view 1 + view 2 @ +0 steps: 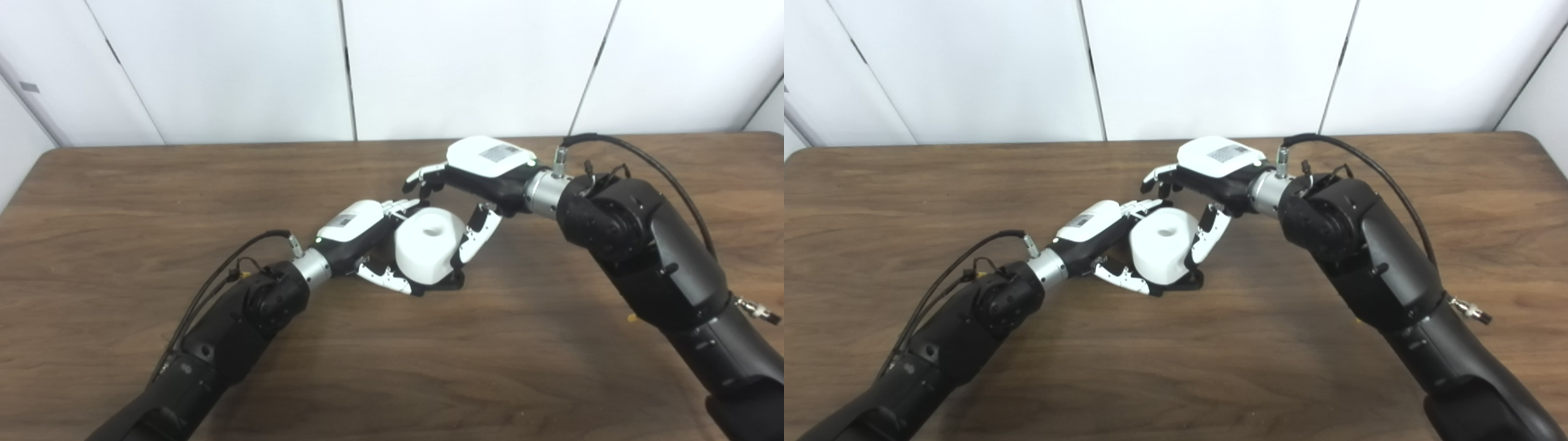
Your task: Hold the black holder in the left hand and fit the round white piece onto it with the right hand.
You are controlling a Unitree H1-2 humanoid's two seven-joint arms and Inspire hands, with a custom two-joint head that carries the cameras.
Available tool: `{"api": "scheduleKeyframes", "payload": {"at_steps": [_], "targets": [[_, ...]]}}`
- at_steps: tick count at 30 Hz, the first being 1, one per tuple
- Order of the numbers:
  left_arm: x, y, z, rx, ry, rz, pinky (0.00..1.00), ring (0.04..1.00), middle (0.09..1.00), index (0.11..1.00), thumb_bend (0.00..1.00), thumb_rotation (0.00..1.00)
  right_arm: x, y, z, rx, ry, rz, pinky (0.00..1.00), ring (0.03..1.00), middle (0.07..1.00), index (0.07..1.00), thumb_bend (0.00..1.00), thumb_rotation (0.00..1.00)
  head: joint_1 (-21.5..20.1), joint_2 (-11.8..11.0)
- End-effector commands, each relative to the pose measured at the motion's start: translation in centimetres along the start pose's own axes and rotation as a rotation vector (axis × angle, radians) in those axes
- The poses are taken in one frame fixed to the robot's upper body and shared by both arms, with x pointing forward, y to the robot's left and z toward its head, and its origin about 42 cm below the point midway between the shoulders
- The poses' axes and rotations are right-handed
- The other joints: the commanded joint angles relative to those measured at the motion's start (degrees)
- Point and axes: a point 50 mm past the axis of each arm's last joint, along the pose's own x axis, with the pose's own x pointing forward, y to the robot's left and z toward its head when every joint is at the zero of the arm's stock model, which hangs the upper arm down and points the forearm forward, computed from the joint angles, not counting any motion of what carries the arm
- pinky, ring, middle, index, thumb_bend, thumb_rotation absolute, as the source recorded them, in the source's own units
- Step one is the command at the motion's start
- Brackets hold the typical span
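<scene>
White wall panels with dark vertical seams stand behind a dark brown wood-grain table point(153, 184), matte in finish, with a rounded far-left corner. Near the table's middle we see the round white piece point(427, 244) — a smooth, matte drum with a small hole in its top face. It sits on the black holder point(450, 283), of which only a thin dark edge shows at the base; whether the piece is fully seated we cannot tell.

Our left hand point(361, 236), white shell over black frame, is wrapped around the assembly from the left: fingers pass behind the white piece, the thumb lies low along the front, and the grip is closed on it.

Our right hand point(474, 184) hangs above and to the right, fingers spread — the thumb rests just beside the piece's right wall, while the other fingers point left, apart from it.

Bare tabletop lies open toward every edge around both arms.
</scene>
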Motion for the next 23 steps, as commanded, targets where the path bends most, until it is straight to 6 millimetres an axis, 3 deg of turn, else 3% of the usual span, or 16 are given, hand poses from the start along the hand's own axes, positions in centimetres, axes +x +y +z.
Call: {"api": "scheduleKeyframes", "payload": {"at_steps": [1,9,17,23], "targets": [[-2.0,-3.5,-2.0,0.017,0.108,-0.184,0.96,0.966,0.965,0.479,0.52,0.07,-0.1,-2.5,0.6,-0.028,-0.037,-0.102,0.80,0.760,0.756,0.822,0.87,0.26,0.00,0.01],[-1.8,-3.5,-2.0,0.014,0.108,-0.183,0.96,0.968,0.967,0.479,0.52,0.07,-0.3,-4.0,0.7,-0.041,-0.039,-0.147,0.79,0.767,0.763,0.828,0.86,0.26,-0.01,-0.14],[-1.8,-3.5,-2.1,0.018,0.103,-0.180,0.95,0.967,0.966,0.479,0.52,0.08,-0.4,-4.2,0.7,-0.049,-0.044,-0.143,0.80,0.773,0.763,0.826,0.87,0.26,-0.01,-0.14],[-1.8,-3.4,-2.2,0.008,0.109,-0.184,0.96,0.963,0.965,0.480,0.52,0.07,-0.7,-4.8,0.6,-0.052,-0.042,-0.119,0.77,0.775,0.777,0.830,0.92,0.24,-0.18,-0.51]]}}
